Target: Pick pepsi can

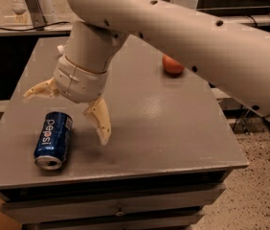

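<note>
The gripper (pixel 66 118) hangs over the left half of the grey surface (pixel 173 128), at the end of a thick pale arm (pixel 197 37) that reaches in from the upper right of the frame. Its two tan fingers are spread wide apart and hold nothing: one finger (pixel 39 90) points out toward the left edge of the frame, the other (pixel 100 121) points down toward the lower middle. The pepsi can (pixel 53 139) lies on its side in the lower left of the frame, near the front left corner of the surface, its silver end facing the front edge and its white lettering up. The can sits just below the gap between the fingers, beside the lower finger and left of it, and neither finger touches it. A round orange object (pixel 173 65) rests well apart from the can, at the upper middle of the frame, partly behind the arm.
</note>
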You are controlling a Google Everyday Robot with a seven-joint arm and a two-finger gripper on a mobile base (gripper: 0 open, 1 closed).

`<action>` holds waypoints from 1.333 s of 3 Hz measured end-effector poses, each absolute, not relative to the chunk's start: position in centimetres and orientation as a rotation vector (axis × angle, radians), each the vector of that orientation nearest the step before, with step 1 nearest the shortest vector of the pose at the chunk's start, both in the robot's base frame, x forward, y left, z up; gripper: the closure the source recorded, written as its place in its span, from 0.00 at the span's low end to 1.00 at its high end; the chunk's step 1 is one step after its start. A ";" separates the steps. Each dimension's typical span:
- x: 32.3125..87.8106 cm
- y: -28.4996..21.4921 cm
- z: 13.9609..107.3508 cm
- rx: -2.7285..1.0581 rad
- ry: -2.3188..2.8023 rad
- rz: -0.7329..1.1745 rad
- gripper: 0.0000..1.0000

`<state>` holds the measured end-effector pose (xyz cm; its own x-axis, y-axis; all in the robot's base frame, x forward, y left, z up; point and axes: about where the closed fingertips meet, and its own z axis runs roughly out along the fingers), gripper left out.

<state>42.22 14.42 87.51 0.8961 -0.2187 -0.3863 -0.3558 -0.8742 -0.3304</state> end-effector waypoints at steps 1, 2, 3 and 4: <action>43.7 16.0 87.3 -2.719 0.326 0.413 0.00; 44.9 17.6 86.0 -2.813 0.250 0.378 0.00; 45.4 18.5 84.4 -2.870 0.204 0.375 0.00; 45.7 19.0 83.5 -2.896 0.182 0.376 0.00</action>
